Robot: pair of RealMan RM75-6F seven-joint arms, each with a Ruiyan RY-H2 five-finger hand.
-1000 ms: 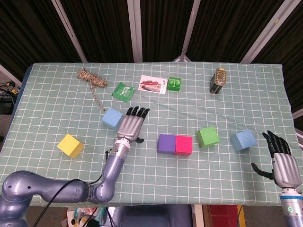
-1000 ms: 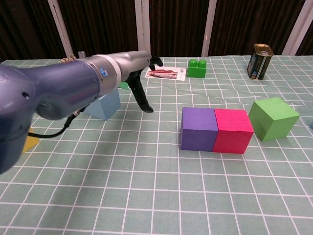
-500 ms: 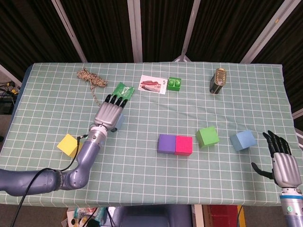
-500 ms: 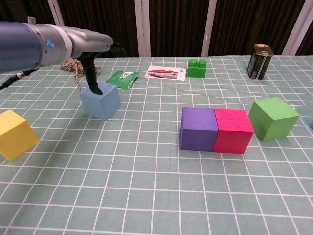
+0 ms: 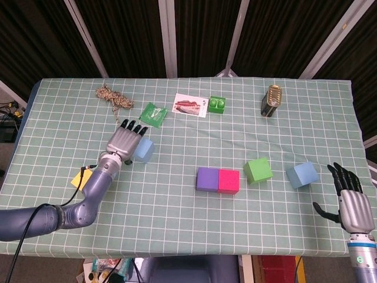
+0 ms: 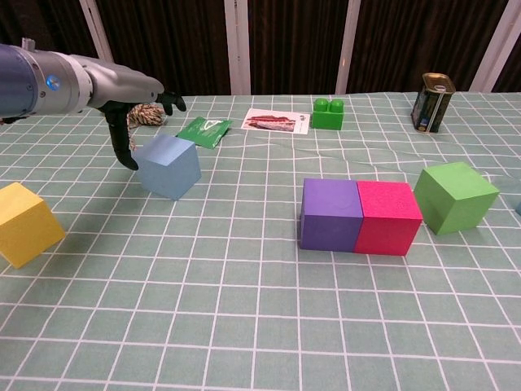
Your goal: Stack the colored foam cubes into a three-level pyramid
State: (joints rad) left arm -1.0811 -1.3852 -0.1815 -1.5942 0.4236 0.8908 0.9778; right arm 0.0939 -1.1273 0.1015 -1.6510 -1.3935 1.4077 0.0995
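Note:
My left hand (image 5: 123, 140) (image 6: 134, 94) hovers open just left of a light blue cube (image 5: 145, 150) (image 6: 168, 165), its thumb hanging down by the cube's left face. A purple cube (image 5: 207, 178) (image 6: 330, 215) and a pink cube (image 5: 228, 181) (image 6: 388, 217) sit side by side, touching, at mid-table. Right of them stand a green cube (image 5: 258, 170) (image 6: 456, 195) and a second light blue cube (image 5: 302, 175). A yellow cube (image 5: 76, 179) (image 6: 24, 224) lies at the left, partly hidden behind my left forearm in the head view. My right hand (image 5: 351, 201) is open near the front right edge, holding nothing.
Along the back lie a coiled rope (image 5: 112, 97), a green packet (image 5: 154, 114), a printed card (image 5: 190, 105), a green toy brick (image 5: 217, 104) and a tin can (image 5: 271, 101). The checked cloth (image 5: 177, 218) covers the table.
My left hand has swung leftwards, from the right of the light blue cube, over it, to its left side. The cubes and my right hand have stayed put.

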